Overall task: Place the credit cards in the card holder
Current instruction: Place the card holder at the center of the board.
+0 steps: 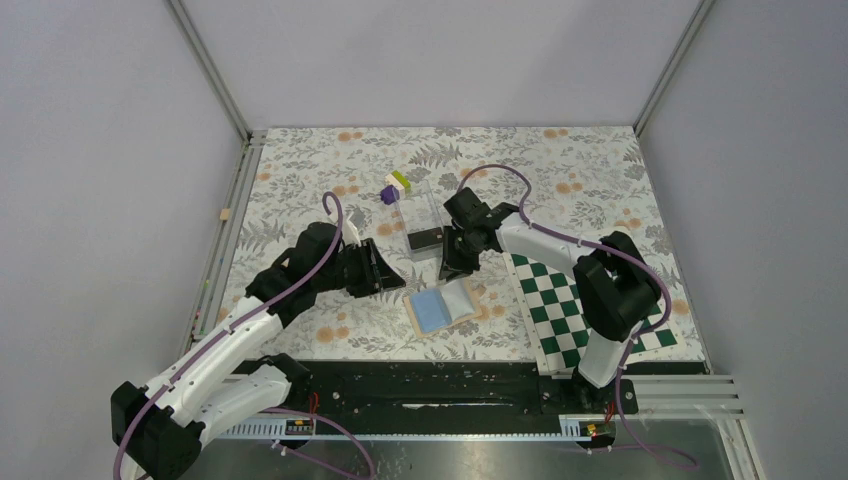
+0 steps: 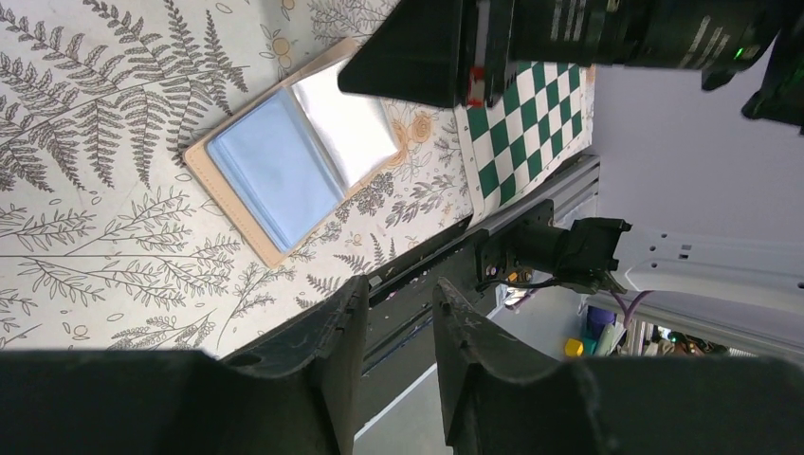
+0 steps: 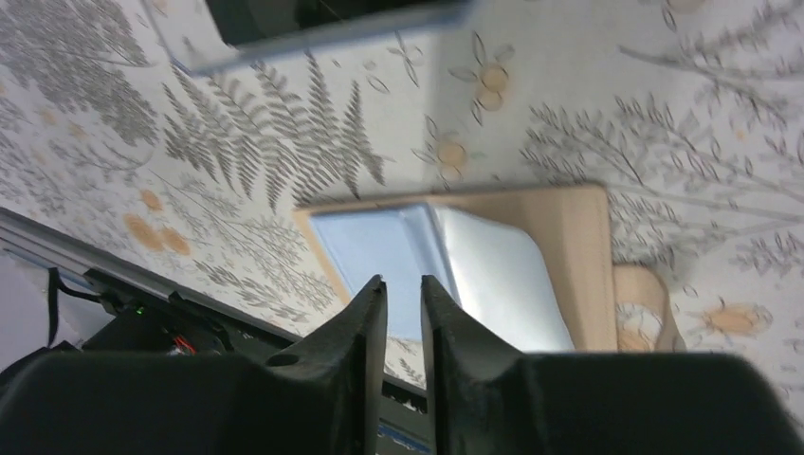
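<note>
The card holder [image 1: 440, 307] lies open on the floral table, tan outside and light blue inside. It also shows in the left wrist view [image 2: 275, 171] and the right wrist view [image 3: 559, 246]. A black credit card [image 1: 427, 238] lies in the clear plastic case [image 1: 420, 205], and shows at the top of the right wrist view [image 3: 284, 17]. My right gripper [image 1: 455, 265] hangs just above the holder's far edge, its jaws a narrow gap apart and empty [image 3: 403, 282]. My left gripper [image 1: 388, 268] is left of the holder, open and empty [image 2: 401, 289].
A purple-green-white block cluster [image 1: 395, 186] sits behind the clear case. A green-white checkerboard [image 1: 590, 310] lies at the right, under the right arm. A black rail [image 1: 450, 385] runs along the near edge. Metal frame posts stand at the back corners.
</note>
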Available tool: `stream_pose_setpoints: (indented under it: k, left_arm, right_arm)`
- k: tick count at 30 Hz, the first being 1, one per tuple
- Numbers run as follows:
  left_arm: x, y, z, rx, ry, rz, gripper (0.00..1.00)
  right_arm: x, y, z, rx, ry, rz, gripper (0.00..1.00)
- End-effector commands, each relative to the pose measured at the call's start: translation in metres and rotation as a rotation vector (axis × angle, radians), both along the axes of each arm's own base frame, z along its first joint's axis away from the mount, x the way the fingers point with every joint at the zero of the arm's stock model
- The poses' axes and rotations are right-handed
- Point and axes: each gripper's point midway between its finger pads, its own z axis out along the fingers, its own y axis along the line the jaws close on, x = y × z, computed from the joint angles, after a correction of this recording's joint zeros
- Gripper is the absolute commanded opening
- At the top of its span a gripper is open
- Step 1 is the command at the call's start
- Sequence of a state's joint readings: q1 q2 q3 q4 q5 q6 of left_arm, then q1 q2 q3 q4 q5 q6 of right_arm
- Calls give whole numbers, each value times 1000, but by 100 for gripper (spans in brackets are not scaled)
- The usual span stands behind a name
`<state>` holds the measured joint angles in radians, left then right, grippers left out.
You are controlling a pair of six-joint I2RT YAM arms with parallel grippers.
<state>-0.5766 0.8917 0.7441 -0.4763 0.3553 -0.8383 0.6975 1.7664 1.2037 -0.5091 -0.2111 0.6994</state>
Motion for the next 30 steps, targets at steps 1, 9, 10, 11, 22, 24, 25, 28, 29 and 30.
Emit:
stream_pose_setpoints:
  k: [1, 9, 10, 11, 22, 24, 25, 28, 29, 30]
  left_arm:
    - [0, -3, 7, -39, -30, -16, 32]
    - [-5, 1, 5, -45, -21, -1, 32]
    - [-5, 2, 6, -44, -23, 1, 32]
    - [-5, 2, 6, -44, -23, 2, 32]
    - [27, 0, 2, -28, -22, 38, 35]
    - [43, 1, 4, -10, -26, 50, 36]
    - [52, 4, 3, 7, -26, 57, 37]
    - [85, 13, -5, 105, -17, 83, 39]
    - [98, 15, -13, 140, 1, 90, 39]
    - [110, 16, -18, 164, 6, 94, 40]
  right_arm:
    - [25, 19, -4, 26, -14, -3, 22]
    - [32, 8, -45, -77, 55, -127, 10]
    - [29, 5, -48, -81, 67, -133, 9]
    - [26, 3, -49, -85, 73, -135, 8]
    - [4, -13, -42, -66, 76, -133, 8]
    - [10, -9, -34, -50, 55, -122, 12]
    - [14, -7, -27, -36, 40, -113, 13]
    - [23, -1, -10, 9, 8, -106, 20]
    - [25, 0, -5, 24, 5, -104, 21]
    - [28, 1, -1, 39, 1, -106, 23]
